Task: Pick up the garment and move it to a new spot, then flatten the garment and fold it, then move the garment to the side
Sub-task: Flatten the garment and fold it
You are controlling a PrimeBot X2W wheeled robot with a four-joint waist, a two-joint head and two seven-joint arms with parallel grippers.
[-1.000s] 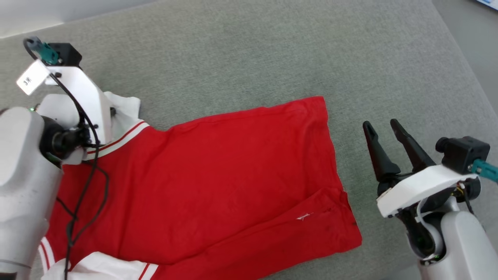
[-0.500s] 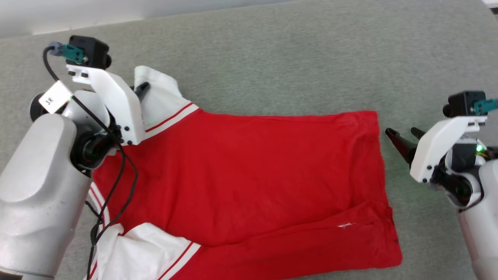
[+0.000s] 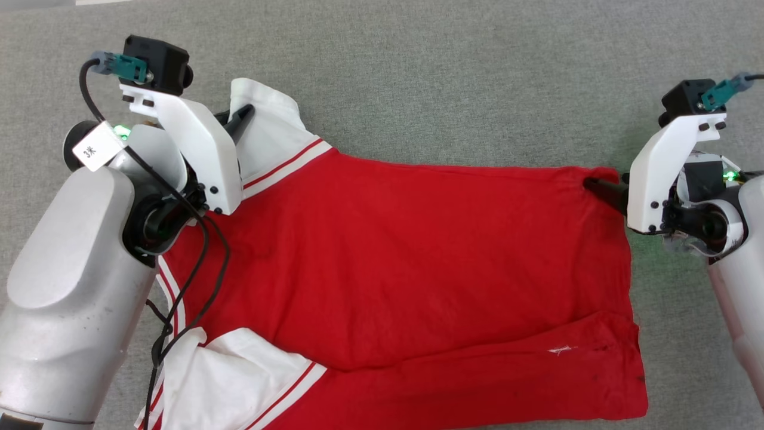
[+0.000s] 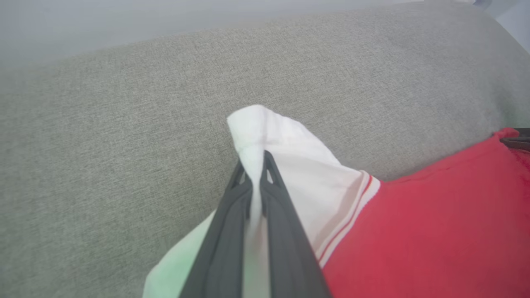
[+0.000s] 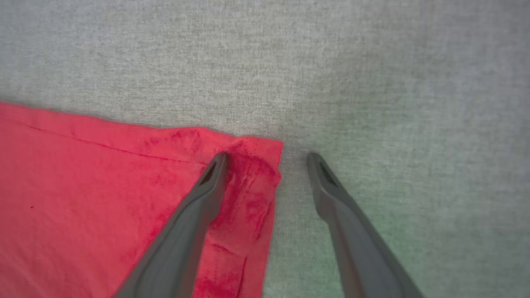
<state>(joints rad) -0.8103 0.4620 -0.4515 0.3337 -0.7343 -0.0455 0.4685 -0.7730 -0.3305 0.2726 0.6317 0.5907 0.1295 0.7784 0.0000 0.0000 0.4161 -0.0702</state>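
A grey woven surface (image 3: 453, 77) all round, and the left gripper (image 4: 253, 159) is pinched tight on the white sleeve (image 4: 290, 153) of the red jersey (image 3: 406, 257), spread flat between both arms. The right gripper (image 5: 268, 158) gapes wide astride its hem corner, one finger on cloth.

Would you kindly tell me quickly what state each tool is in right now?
Left tool: shut on the white sleeve of the garment.
Right tool: open at the garment's red corner, holding nothing.

Matt red cloth garment (image 3: 406, 257) on coarse grey woven upholstery (image 3: 447, 71)
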